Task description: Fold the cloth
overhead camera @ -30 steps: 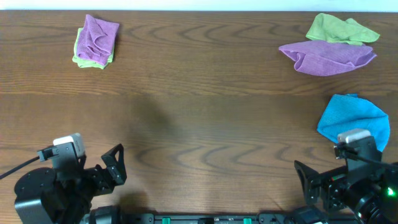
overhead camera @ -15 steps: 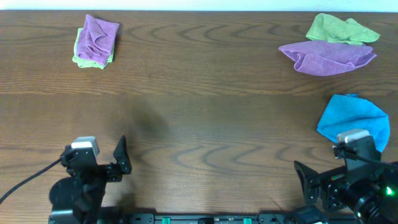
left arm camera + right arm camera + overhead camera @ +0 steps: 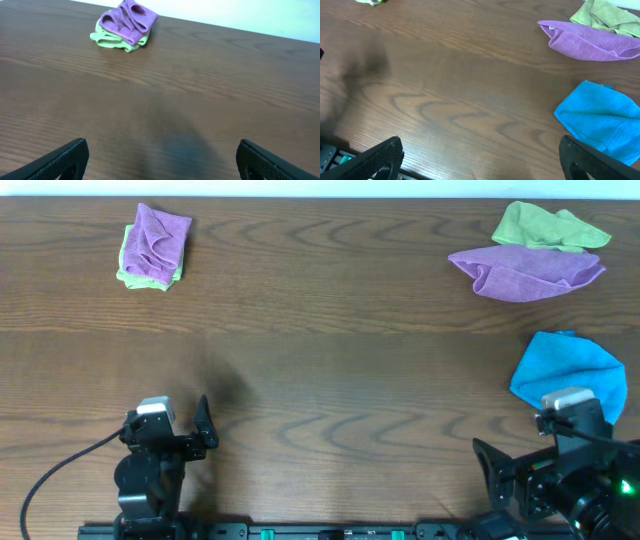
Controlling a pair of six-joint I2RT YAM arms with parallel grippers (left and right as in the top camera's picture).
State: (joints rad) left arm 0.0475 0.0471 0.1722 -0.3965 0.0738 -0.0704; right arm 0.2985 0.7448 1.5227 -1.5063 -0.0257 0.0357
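The cloth (image 3: 160,235) is magenta-purple and lies folded on top of a folded lime-green cloth (image 3: 138,272) at the far left of the table. It also shows in the left wrist view (image 3: 129,19). No white tag shows. My left gripper (image 3: 198,432) is open and empty near the front edge, far from the cloth; its spread fingers frame bare wood in the left wrist view (image 3: 162,155). My right gripper (image 3: 492,465) is open and empty at the front right, as the right wrist view (image 3: 482,152) shows.
A paler lilac-purple cloth (image 3: 525,272) lies crumpled at the far right, partly over a crumpled lime-green cloth (image 3: 545,225). A blue cloth (image 3: 570,370) lies bunched at the right edge, just beyond my right gripper. The table (image 3: 330,350) is dark wood.
My left arm has shifted right along the front edge and turned its gripper to face the table's far side. The right arm and all cloths have not moved.
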